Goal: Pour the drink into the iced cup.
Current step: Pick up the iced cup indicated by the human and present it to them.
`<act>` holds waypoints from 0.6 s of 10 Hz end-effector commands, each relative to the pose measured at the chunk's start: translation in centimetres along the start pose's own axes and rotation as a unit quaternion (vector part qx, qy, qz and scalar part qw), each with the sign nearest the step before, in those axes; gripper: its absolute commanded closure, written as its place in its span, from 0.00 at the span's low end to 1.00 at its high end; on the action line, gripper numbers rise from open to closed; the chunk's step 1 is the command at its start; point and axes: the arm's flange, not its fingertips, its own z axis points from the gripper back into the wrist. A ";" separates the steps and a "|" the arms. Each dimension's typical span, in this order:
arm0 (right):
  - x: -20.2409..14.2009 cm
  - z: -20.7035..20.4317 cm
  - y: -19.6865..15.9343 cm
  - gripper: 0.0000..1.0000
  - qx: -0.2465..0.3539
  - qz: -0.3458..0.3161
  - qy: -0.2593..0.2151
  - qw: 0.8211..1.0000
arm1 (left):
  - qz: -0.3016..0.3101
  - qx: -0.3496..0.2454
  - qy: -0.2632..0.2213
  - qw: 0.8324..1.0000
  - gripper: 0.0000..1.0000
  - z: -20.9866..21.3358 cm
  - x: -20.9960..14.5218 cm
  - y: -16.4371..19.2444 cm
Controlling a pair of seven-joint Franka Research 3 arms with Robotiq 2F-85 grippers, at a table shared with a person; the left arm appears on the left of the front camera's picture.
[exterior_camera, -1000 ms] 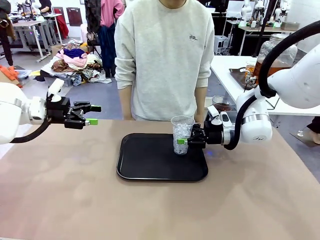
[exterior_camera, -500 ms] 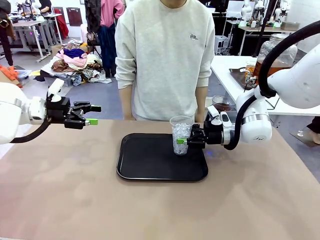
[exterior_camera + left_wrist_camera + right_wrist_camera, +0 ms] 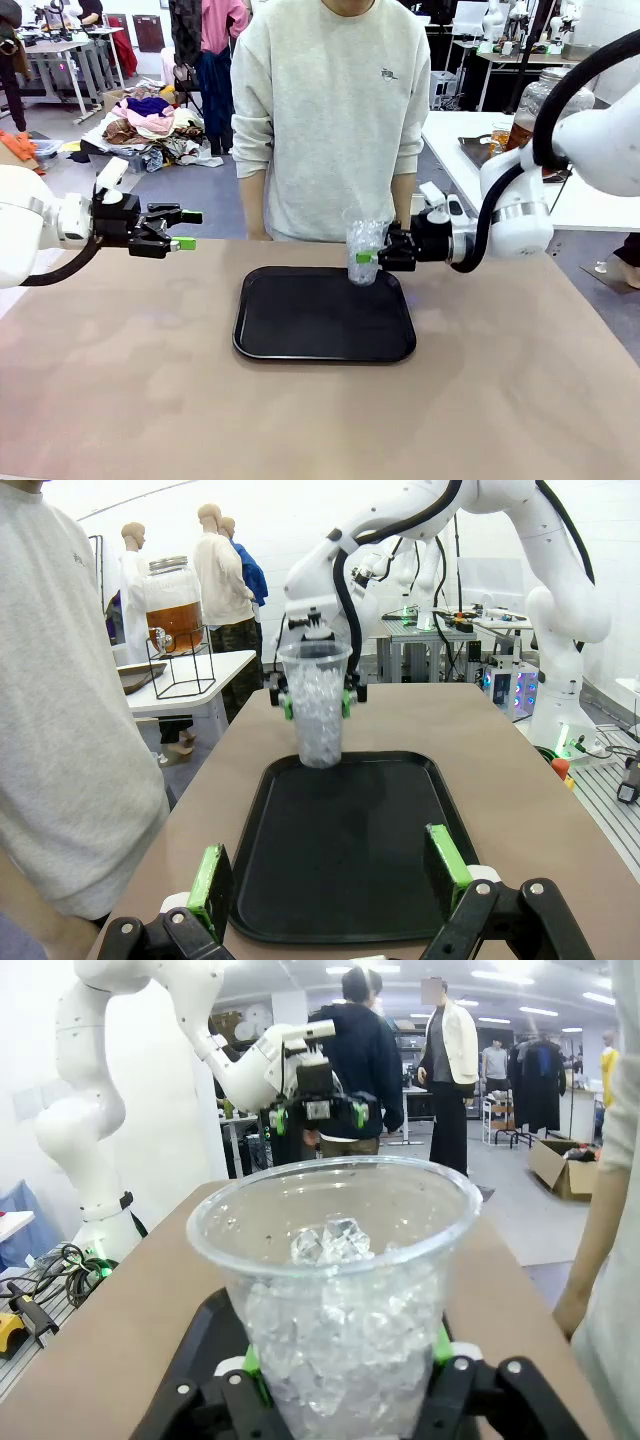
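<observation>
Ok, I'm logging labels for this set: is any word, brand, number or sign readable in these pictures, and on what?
No text can be read.
Emblem on the sweatshirt: too small to read.
Iced cup: clear, no print seen.
Black tray: no print seen.
Drink jar: no label seen.

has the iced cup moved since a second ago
Yes: up. The iced cup, shut in the right pincer, sits higher against the black tray's far rim.
</observation>
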 end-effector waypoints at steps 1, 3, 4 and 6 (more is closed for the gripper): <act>3.4 0.2 -0.9 0.30 0.018 -0.008 -0.004 1.000 | -0.001 0.004 -0.004 1.000 0.00 -0.1 0.2 0.0; 6.4 0.2 -2.0 0.30 0.027 -0.006 -0.011 1.000 | -0.001 0.004 -0.004 1.000 0.00 -0.1 0.2 0.0; 7.2 0.2 -2.4 0.30 0.025 -0.004 -0.011 1.000 | -0.001 0.004 -0.004 1.000 0.00 -0.1 0.2 0.0; 7.9 0.1 -2.6 0.30 0.023 -0.008 -0.016 1.000 | -0.001 0.004 -0.004 1.000 0.00 -0.1 0.2 0.0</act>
